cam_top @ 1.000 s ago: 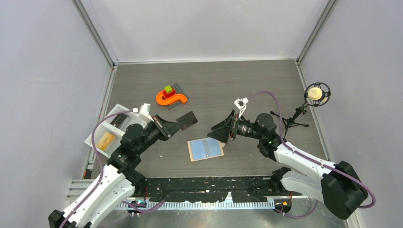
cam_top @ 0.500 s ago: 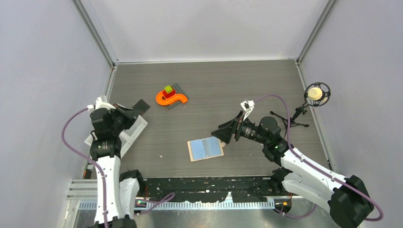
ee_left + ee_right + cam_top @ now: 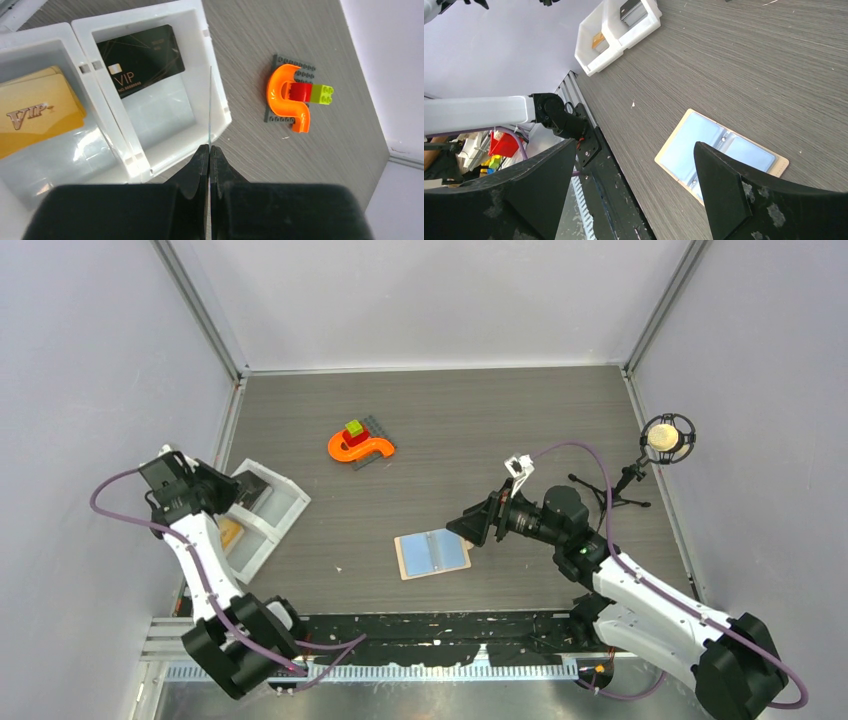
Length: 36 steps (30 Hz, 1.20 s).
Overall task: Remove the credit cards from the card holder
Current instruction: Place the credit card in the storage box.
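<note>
White tray [image 3: 272,532], orange toy [image 3: 360,448], microphone [image 3: 667,436] on table [image 3: 480,420].

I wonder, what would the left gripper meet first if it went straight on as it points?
Probably the white tray: the edge-on card in the left gripper's fingers lines up with the outer wall beside the black card.

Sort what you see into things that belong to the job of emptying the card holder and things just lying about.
Job:
holder, lying open
black card and gold cards, in the tray
held card, edge-on in the shut left gripper
right gripper, open above the holder

Lying about:
orange toy
microphone
</note>
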Motion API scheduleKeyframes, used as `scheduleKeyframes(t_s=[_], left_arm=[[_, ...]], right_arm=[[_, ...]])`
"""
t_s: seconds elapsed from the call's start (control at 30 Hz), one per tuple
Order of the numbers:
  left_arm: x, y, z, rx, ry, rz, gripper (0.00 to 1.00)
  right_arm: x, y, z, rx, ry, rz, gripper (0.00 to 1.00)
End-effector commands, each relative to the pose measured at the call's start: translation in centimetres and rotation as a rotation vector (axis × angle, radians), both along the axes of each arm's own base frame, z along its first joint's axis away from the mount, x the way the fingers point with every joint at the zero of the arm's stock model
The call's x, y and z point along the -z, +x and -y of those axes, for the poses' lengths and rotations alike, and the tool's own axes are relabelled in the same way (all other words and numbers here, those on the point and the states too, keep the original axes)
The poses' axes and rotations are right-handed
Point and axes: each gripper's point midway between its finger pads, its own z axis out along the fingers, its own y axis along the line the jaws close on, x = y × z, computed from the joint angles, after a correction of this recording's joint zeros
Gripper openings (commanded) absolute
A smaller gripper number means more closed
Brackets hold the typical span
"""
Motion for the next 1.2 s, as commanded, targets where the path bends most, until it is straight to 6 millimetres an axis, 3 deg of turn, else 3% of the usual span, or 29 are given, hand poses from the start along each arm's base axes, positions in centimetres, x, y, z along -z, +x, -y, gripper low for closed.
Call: scheduleKeyframes(t_s=[0.0, 0.53, 1.17], left_arm=[[-0.1, 0.7, -1.0, 0.034, 0.008, -0.004, 0.0], [3.5, 2.7, -4.7, -0.042, 0.001, -0.13, 0.0], [6.0, 3.9, -6.3, -0.088, -0.015, -0.171, 0.04]], right_arm=[[-2.9, -0.1, -0.1, -0.016, 0.04, 0.088, 0.95], [-2.6, -0.9, 0.7, -0.015, 0.027, 0.113, 0.95], [-1.8, -1.2, 0.7, -0.018, 0.02, 0.07, 0.95]])
